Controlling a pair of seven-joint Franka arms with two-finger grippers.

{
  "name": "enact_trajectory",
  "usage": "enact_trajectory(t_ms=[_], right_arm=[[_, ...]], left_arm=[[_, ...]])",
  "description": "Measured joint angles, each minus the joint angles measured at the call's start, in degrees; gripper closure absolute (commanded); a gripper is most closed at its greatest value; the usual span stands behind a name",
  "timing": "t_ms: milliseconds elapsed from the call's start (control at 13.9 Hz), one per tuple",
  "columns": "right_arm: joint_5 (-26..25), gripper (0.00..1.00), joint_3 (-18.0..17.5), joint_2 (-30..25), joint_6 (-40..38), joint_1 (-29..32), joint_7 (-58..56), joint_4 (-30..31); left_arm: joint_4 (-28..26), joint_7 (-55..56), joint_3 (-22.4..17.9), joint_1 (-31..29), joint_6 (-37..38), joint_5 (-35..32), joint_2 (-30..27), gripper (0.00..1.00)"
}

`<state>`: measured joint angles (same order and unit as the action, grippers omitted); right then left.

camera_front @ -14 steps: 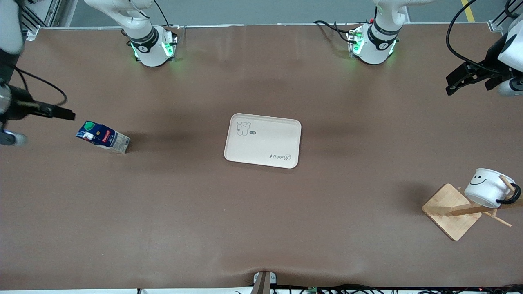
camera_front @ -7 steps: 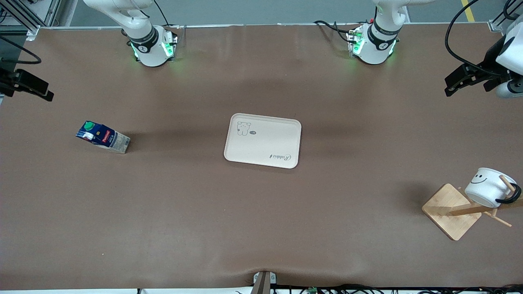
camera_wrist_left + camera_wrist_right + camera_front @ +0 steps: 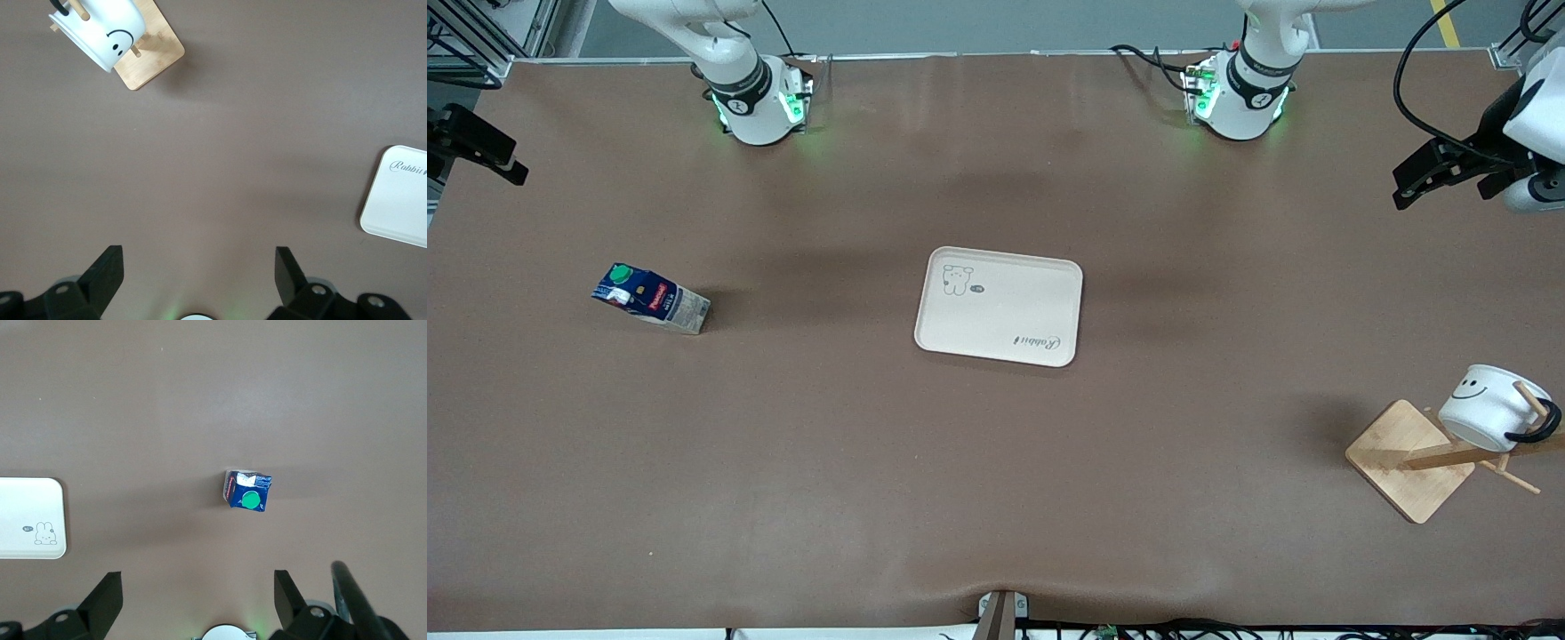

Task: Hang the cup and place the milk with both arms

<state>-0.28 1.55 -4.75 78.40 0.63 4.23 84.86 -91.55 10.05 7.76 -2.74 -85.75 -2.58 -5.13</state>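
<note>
The cup (image 3: 1483, 408) hangs by its black handle on a peg of a wooden rack (image 3: 1409, 462) at the left arm's end of the table; it also shows in the left wrist view (image 3: 100, 30). The milk (image 3: 651, 300) stands upright on the table toward the right arm's end; in the right wrist view (image 3: 248, 491) its green cap shows from above. My left gripper (image 3: 1414, 178) is open and empty, up in the air over the table's edge at its own end (image 3: 199, 273). My right gripper (image 3: 498, 156) is open and empty, high over the table's edge at its own end (image 3: 199, 593).
A cream tray (image 3: 1049, 293) with a rabbit drawing lies empty at the table's middle; it shows in the left wrist view (image 3: 400, 200) and the right wrist view (image 3: 30, 517). The rack's base (image 3: 157, 57) sits flat on the brown mat.
My right gripper has risen and drawn away from the milk toward the robots' side of the table. My left gripper has not moved. The milk and the cup have not moved.
</note>
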Motion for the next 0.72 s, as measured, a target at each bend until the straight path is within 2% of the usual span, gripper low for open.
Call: enact_trajectory(t_ms=[717], right_arm=[[0.23,0.00,0.33,0.07,2.59,0.66,-0.11,0.96]], left_arm=[[1.76,-0.02,0.27,0.09,0.00,0.00,-0.03,0.00]])
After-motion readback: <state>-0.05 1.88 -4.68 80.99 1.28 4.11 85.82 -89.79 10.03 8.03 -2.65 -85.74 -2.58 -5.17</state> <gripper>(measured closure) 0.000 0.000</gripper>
